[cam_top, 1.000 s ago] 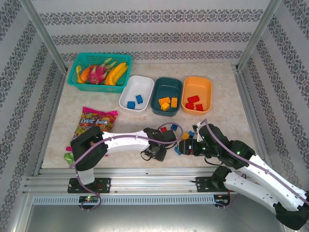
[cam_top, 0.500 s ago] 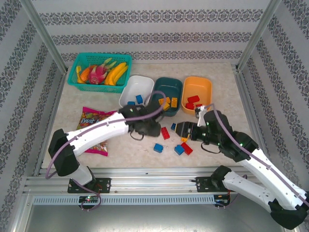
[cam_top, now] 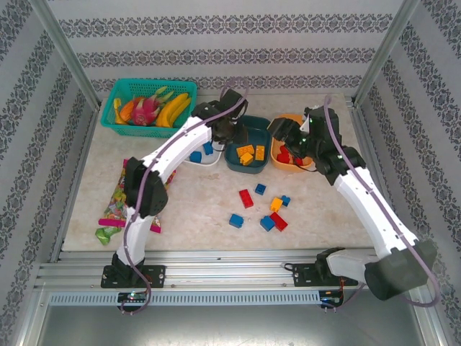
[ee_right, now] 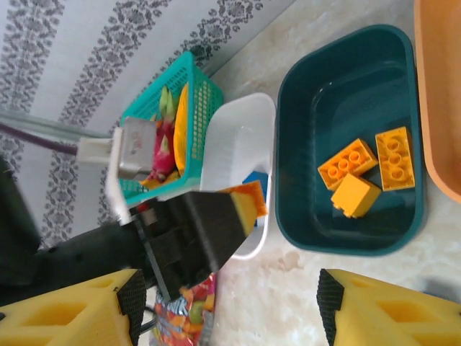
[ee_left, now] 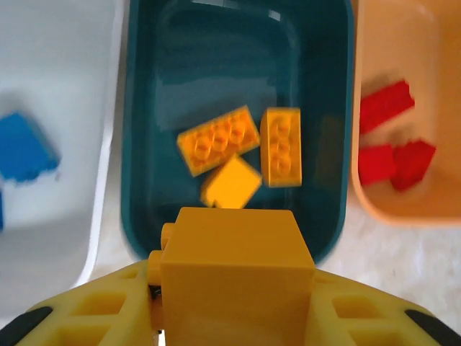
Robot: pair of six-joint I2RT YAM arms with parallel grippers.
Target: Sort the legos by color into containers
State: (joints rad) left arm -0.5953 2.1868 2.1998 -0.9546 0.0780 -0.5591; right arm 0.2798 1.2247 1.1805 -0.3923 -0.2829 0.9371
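My left gripper [ee_left: 234, 303] is shut on a yellow-orange lego [ee_left: 234, 252], held over the near rim of the dark teal container [ee_left: 148, 144]. Three yellow legos [ee_left: 277, 148] lie in it. In the top view the left gripper [cam_top: 230, 135] is between the white container [cam_top: 216, 120] and the teal one [cam_top: 253, 121]. My right gripper [cam_top: 286, 138] hangs open over the orange container [cam_top: 300, 120], where red legos [cam_top: 287, 153] lie; its fingers [ee_right: 72, 310] have nothing between them. Several loose red, blue and yellow legos [cam_top: 246, 197] lie on the table's near middle.
A teal mesh basket of fruit [cam_top: 148, 108] stands at the back left. A colourful candy bag [cam_top: 121, 200] lies at the left, partly under the left arm. Blue legos [ee_left: 25, 148] are in the white container. Metal frame posts and patterned walls enclose the table.
Both arms swung from the near middle of the table back to the containers: the left one carrying the yellow-orange lego to the teal container, the right one to the orange container.
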